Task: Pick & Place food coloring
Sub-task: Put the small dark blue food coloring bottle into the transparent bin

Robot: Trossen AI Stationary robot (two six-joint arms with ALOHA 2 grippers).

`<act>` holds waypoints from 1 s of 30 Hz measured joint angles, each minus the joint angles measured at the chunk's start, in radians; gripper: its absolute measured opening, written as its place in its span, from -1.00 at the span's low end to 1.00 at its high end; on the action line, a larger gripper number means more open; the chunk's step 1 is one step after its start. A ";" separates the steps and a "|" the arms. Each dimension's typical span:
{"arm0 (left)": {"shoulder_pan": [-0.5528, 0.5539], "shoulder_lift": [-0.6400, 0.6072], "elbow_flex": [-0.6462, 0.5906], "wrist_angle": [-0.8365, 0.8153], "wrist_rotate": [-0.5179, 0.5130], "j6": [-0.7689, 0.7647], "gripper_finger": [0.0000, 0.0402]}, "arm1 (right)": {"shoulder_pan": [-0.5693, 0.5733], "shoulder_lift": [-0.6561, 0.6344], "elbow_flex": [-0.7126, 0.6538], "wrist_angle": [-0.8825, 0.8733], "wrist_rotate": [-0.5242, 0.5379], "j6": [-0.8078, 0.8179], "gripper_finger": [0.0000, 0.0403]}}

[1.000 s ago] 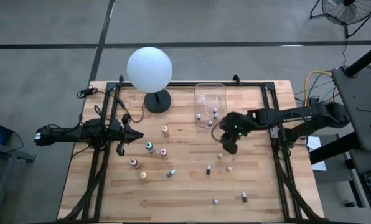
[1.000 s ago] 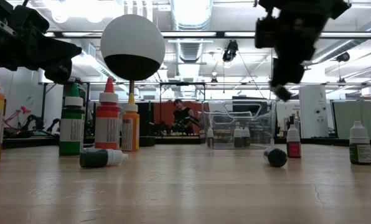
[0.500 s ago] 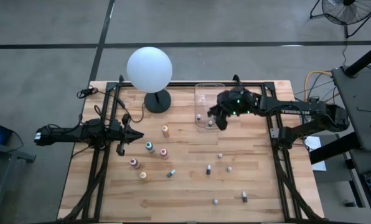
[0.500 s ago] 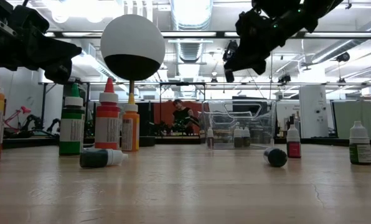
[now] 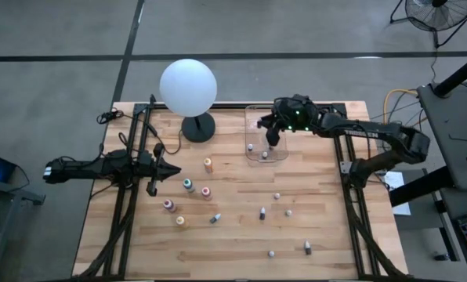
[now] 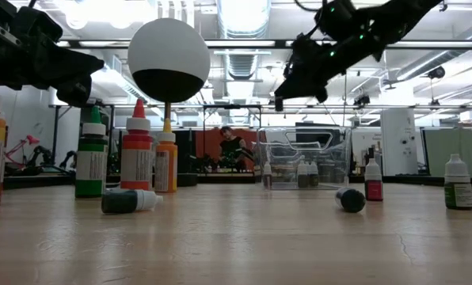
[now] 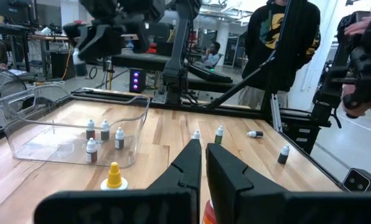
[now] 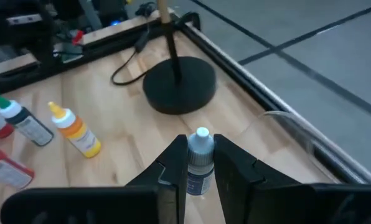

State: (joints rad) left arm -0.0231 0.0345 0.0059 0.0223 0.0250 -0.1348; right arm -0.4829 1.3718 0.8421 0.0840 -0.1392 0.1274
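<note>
Your right gripper (image 8: 200,167) is clenched on a small dark-bodied, white-capped food coloring bottle (image 8: 198,163), holding it in the air above the clear plastic bin (image 5: 264,133) at the far side of the wooden table (image 5: 233,243). Four small bottles already stand inside that bin. Your left gripper (image 5: 169,168) waits with its fingers pressed together, gripping nothing, near the table's left edge. Other bottles, including an orange dropper bottle (image 5: 208,164), remain scattered on the boards beside the white globe lamp (image 5: 188,86).

High view: overhead, straight down, whole table (image 5: 233,235). Low view: tabletop height, level. Wrist views: close, forward past fingers. All show clear bin (image 5: 265,133), right wrist only its rim.
</note>
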 joint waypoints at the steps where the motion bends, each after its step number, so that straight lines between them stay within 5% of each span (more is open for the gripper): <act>1: 0.000 0.000 0.000 0.000 0.000 0.000 -1.00 | -0.003 0.021 0.000 0.027 -0.019 -0.008 -0.73; 30: 0.000 0.000 0.000 0.000 0.000 0.000 -1.00 | -0.083 0.353 0.000 0.250 -0.054 -0.176 -0.73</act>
State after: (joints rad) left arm -0.0233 0.0345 0.0059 0.0223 0.0250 -0.1347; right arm -0.5657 1.7252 0.8417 0.3344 -0.1932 -0.0490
